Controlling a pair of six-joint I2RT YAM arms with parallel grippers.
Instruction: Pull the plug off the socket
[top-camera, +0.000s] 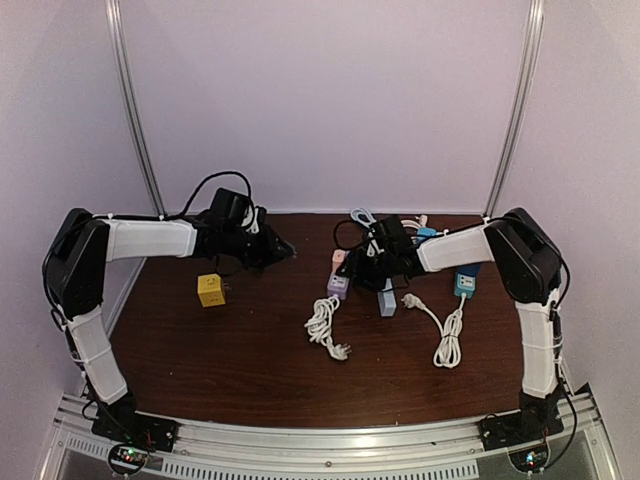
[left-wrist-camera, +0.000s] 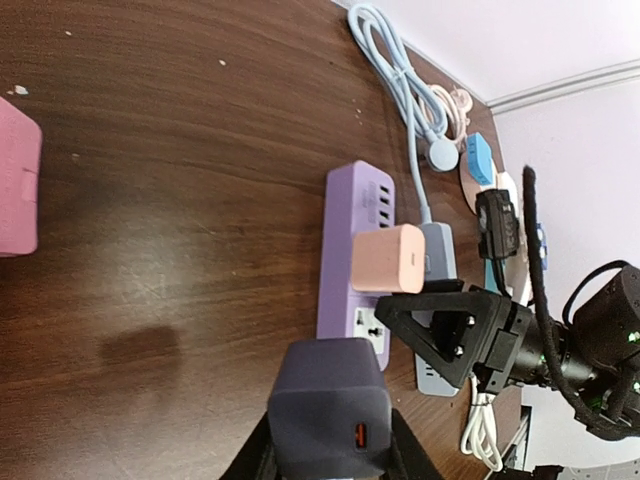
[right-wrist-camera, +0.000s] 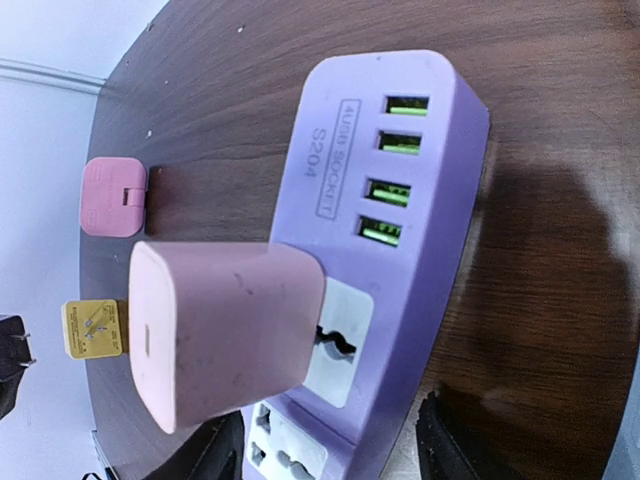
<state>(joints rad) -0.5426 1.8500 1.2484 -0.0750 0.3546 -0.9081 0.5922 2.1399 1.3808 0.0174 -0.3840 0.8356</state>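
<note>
- The purple socket strip (right-wrist-camera: 420, 180) lies flat on the brown table (top-camera: 250, 370), toward the far edge and a little right of the middle.
- It shows a row of four USB ports, with wall-type sockets beyond them.
- The pink plug (right-wrist-camera: 225, 335) is seated in a socket of the strip next to the USB row and stands up from its face.
- The right fingers (right-wrist-camera: 455, 450) stand spread wide at the end of the strip, just by the plug. Neither one touches it.
- The left fingers (left-wrist-camera: 405, 462) are closed on a dark purple charger (left-wrist-camera: 328, 400) with an orange port, held above the table to the left of the strip, clear of it.
- A grey-blue strip (left-wrist-camera: 437, 250) lies just beside the purple one, on its right-edge side.
- A flat pink adapter (right-wrist-camera: 115, 197) and a yellow cube (top-camera: 210, 290) lie on the left half of the table, well apart from the strip.
- Two bundled white cables (top-camera: 323, 328) lie on the near-edge side of the strips.
- A pale blue coiled cable (left-wrist-camera: 400, 75) lies by the far edge.
</note>
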